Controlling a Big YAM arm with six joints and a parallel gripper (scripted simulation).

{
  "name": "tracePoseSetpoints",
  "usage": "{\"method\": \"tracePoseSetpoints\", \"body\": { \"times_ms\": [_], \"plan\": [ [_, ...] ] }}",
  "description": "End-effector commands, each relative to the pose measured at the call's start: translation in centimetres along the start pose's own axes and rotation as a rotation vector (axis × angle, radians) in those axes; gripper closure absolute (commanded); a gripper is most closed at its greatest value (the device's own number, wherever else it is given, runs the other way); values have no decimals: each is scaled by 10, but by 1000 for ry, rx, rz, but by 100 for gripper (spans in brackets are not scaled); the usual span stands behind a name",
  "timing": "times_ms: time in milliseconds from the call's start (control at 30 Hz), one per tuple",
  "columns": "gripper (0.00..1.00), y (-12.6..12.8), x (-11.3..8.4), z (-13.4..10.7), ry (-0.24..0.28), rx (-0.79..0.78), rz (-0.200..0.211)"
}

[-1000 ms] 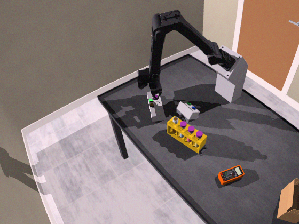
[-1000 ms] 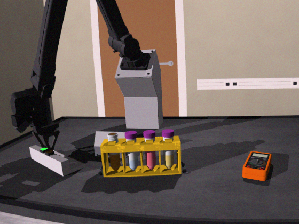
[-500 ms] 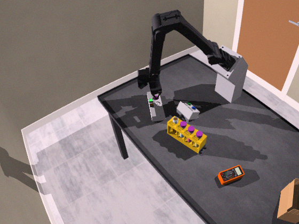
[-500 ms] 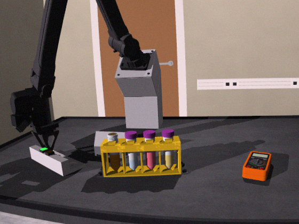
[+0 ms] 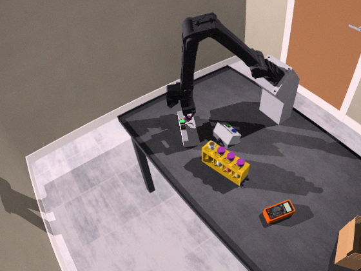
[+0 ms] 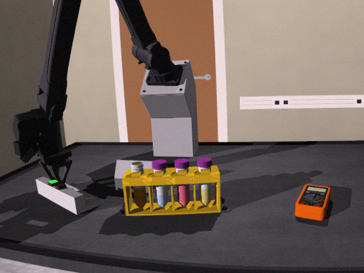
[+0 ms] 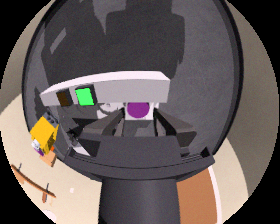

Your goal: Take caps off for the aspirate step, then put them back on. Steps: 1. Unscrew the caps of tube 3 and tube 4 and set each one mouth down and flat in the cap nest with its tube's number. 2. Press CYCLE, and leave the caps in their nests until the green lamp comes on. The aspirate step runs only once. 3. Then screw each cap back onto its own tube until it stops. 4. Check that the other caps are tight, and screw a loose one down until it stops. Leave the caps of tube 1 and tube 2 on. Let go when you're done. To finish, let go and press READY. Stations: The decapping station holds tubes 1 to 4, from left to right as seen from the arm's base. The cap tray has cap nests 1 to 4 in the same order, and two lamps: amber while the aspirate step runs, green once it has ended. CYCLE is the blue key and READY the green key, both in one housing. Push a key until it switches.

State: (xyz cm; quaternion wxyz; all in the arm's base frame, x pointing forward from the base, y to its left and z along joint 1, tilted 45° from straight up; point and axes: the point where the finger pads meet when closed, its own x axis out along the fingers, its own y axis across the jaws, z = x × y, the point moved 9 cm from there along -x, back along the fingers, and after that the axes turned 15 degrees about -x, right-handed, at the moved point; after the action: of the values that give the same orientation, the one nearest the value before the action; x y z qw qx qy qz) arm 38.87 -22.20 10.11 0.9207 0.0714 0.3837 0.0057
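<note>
The cap tray [image 5: 192,140] [image 6: 58,194] [image 7: 130,90] has its green lamp [image 5: 182,121] [image 6: 52,182] [image 7: 85,97] lit; its amber lamp [image 5: 183,127] [image 7: 63,98] is dark. A purple cap [image 5: 189,116] [image 7: 138,109] sits in the end nest, nest 4. My gripper [image 5: 189,114] [image 6: 59,182] [image 7: 139,110] points down over it, fingers part open on either side, with no clear contact. In the decapping station [image 6: 172,179] [image 7: 44,131], tube 4 [image 5: 211,144] [image 6: 137,168] is uncapped. Purple caps are on tube 3 [image 5: 221,150] [image 6: 159,164], tube 2 [image 5: 231,156] [image 6: 181,163] and tube 1 [image 5: 240,162] [image 6: 204,162].
The key housing [image 5: 225,137] [image 6: 121,171], with green READY key [image 5: 228,125] and blue CYCLE key [image 5: 234,130], stands between the station and the arm's base. An orange multimeter [image 5: 278,211] [image 6: 312,203] lies beyond the station's tube 1 end. A cardboard box [image 5: 346,243] is at the corner.
</note>
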Motion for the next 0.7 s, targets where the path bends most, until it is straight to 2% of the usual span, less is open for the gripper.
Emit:
{"method": "tracePoseSetpoints", "body": {
  "times_ms": [0,267,367,667],
  "plan": [
    [53,-5,2,6,-17,-3,-10],
    [53,1,10,6,-11,-4,2],
    [53,2,5,10,-25,-11,-4],
    [53,3,6,11,-25,-11,-3]
  ]
}}
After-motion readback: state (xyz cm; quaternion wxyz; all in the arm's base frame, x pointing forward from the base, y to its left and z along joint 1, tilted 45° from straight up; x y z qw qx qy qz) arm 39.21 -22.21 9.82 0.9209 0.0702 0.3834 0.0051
